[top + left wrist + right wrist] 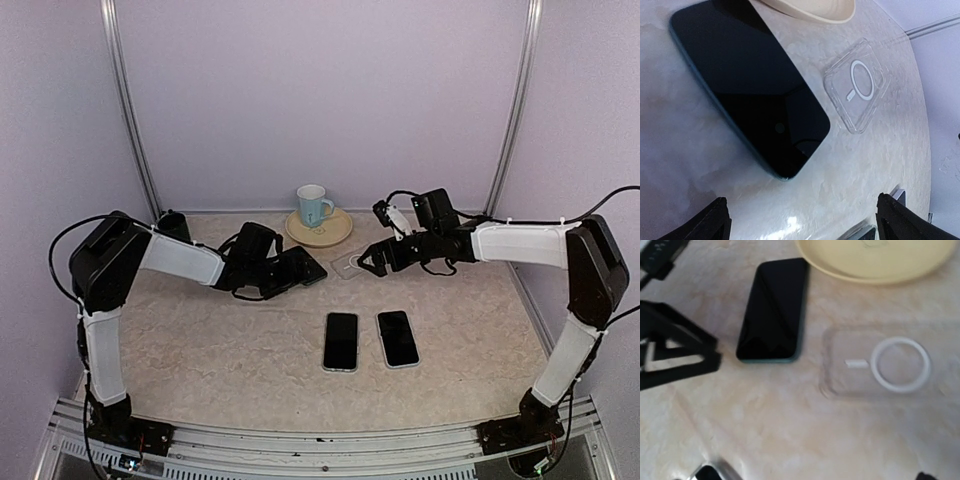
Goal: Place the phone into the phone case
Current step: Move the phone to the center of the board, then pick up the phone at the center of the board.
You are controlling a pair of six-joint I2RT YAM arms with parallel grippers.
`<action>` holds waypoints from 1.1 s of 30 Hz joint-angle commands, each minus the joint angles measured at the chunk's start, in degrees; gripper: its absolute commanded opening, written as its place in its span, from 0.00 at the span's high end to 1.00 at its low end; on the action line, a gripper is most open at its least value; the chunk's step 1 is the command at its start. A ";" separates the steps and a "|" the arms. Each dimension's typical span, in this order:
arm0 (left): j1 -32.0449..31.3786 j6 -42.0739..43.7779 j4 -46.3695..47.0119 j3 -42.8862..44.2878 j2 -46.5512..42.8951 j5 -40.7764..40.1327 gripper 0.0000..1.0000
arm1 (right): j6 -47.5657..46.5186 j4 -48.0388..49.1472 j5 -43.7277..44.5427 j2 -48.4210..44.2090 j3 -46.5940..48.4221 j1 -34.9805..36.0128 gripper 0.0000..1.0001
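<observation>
Beyond the spread left jaws, phone [750, 85] flat, clear case [856, 85] beside it

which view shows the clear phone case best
Left wrist: the clear phone case lies whole and sharp there, ring and rim plain. Right wrist shows it bigger but blurred. Top external shows only a small faint outline.

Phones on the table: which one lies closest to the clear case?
The teal-edged phone beside the clear case, near the yellow plate. The two other phones lie side by side nearer the arm bases, well apart from it.
</observation>
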 commanded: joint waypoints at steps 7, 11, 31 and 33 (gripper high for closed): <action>1.30 1.10 -1.76 -12.94 -20.57 -7.49 0.01 | -5.37 -3.29 7.83 12.87 13.43 8.05 0.00; 2.36 0.23 -0.76 -18.19 -27.38 -7.98 0.01 | -4.31 -5.13 9.21 17.51 18.26 9.81 0.00; 5.45 -2.24 -2.17 -25.70 -39.91 -11.80 0.01 | 0.12 -9.51 15.69 38.15 39.80 14.52 0.00; 5.44 -2.09 -2.63 -25.75 -41.06 -12.40 0.01 | 0.24 -9.57 15.98 39.40 40.79 14.60 0.00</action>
